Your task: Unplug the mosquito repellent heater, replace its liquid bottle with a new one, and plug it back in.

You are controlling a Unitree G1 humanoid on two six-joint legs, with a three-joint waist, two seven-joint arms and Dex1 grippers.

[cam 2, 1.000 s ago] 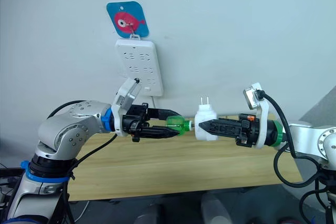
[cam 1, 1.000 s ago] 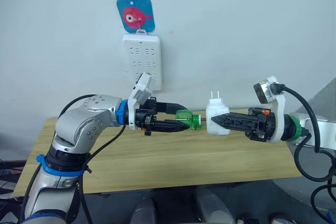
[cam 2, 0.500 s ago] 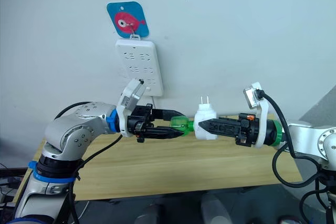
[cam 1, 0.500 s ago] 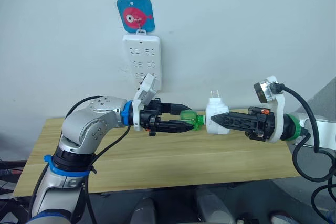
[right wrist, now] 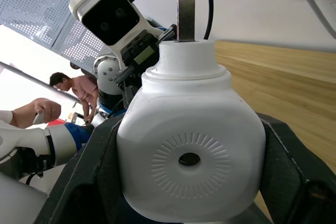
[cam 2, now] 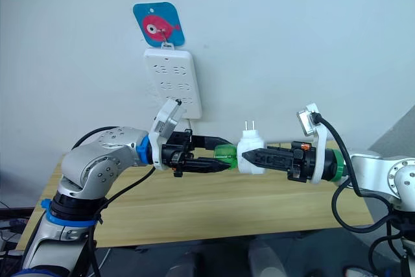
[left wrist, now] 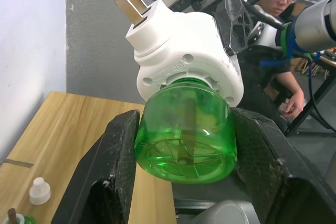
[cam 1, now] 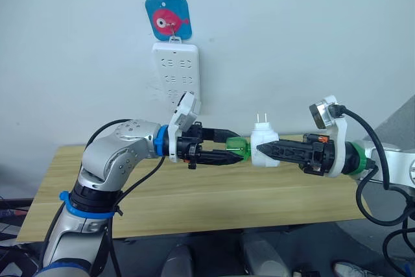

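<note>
The heater (cam 1: 264,148) is held in mid-air above the tabletop (cam 1: 194,202), clamped by the right pincer (cam 1: 260,150) with its prongs turned up. From the left, the green bottle (cam 1: 237,148) is gripped by the closed left pincer (cam 1: 243,152), its neck set into the heater's base. Held end to end like this, the bottle can probably be twisted against the steadied heater. The power strip (cam 1: 176,74) hangs on the far wall.
</note>
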